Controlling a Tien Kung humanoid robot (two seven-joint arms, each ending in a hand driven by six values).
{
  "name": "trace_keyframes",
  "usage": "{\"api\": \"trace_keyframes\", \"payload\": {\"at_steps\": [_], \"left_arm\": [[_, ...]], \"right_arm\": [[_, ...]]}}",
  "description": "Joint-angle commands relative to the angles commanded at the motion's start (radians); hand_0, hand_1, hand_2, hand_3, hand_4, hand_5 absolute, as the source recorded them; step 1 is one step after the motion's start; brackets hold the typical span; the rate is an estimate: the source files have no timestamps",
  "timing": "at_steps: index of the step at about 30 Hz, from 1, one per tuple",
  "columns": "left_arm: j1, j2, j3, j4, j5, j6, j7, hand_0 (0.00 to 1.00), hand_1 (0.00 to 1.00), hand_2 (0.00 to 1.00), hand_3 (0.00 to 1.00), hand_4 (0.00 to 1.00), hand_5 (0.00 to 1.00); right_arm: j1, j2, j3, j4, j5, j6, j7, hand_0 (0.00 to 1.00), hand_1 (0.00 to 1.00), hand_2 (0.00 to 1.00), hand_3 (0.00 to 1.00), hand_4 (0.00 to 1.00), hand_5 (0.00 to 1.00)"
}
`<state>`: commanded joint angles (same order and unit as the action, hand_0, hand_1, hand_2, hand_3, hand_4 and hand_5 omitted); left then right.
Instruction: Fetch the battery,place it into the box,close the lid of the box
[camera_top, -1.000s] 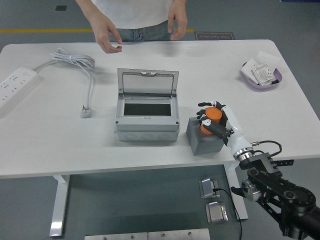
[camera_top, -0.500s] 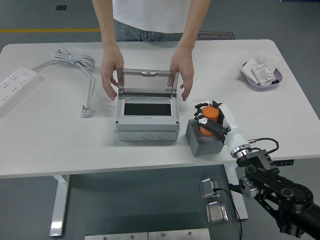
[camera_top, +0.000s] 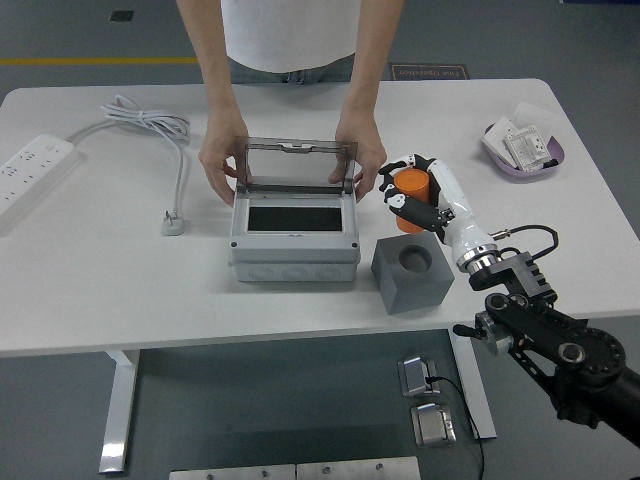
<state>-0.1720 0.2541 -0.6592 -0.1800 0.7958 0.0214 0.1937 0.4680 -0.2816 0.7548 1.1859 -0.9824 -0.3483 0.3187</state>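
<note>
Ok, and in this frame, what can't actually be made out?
All in the head view:
- Left hand: outside the picture.
- Orange battery: partly wrapped by the right hand, so its middle is partly hidden.
- Box interior: just a dark opening.
- Person's palms: behind the lid.
- Purple tray contents: too small to identify.
</note>
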Motion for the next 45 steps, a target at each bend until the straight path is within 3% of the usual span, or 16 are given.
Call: {"api": "trace_keyframes", "payload": {"at_steps": [9,19,29,35,36,41,42,45], "left_arm": [[-0.003,0.005,-0.025,-0.001,0.026,0.000,0.008,0.640,0.699,0.619,0.621,0.642,0.210],[-0.008,0.009,-0.039,-0.002,0.047,-0.003,0.014,0.640,0.700,0.617,0.619,0.642,0.215],[-0.014,0.008,-0.052,-0.003,0.069,-0.006,0.020,0.640,0.700,0.617,0.619,0.641,0.214],[-0.017,0.005,-0.049,-0.002,0.071,-0.009,0.020,0.639,0.701,0.617,0.619,0.640,0.214],[-0.018,0.005,-0.050,-0.002,0.073,-0.009,0.020,0.640,0.701,0.616,0.617,0.633,0.210],[-0.018,0.005,-0.054,-0.002,0.079,-0.009,0.021,0.640,0.701,0.616,0.617,0.633,0.210],[-0.019,0.005,-0.053,-0.002,0.079,-0.009,0.021,0.639,0.701,0.614,0.615,0.627,0.205],[-0.020,0.005,-0.051,-0.002,0.077,-0.010,0.020,0.639,0.701,0.614,0.615,0.627,0.205]], "right_arm": [[0.147,0.054,-0.099,-0.011,-0.245,0.024,-0.201,0.110,0.201,0.265,0.263,0.002,0.002],[0.289,0.126,-0.245,-0.094,-0.481,0.055,-0.379,0.108,0.201,0.265,0.265,0.002,0.002],[0.379,0.178,-0.357,-0.185,-0.496,0.067,-0.406,0.106,0.201,0.267,0.273,0.002,0.002],[0.394,0.192,-0.362,-0.227,-0.486,0.097,-0.398,0.107,0.201,0.268,0.276,0.002,0.002],[0.394,0.192,-0.361,-0.231,-0.484,0.099,-0.396,0.142,0.249,0.308,0.360,0.002,0.002],[0.393,0.193,-0.357,-0.246,-0.460,0.091,-0.369,0.142,0.249,0.308,0.360,0.002,0.002],[0.392,0.193,-0.357,-0.247,-0.455,0.086,-0.363,0.306,0.465,0.537,0.651,0.312,0.180],[0.388,0.195,-0.355,-0.255,-0.424,0.077,-0.343,0.306,0.465,0.537,0.651,0.312,0.180]]}}
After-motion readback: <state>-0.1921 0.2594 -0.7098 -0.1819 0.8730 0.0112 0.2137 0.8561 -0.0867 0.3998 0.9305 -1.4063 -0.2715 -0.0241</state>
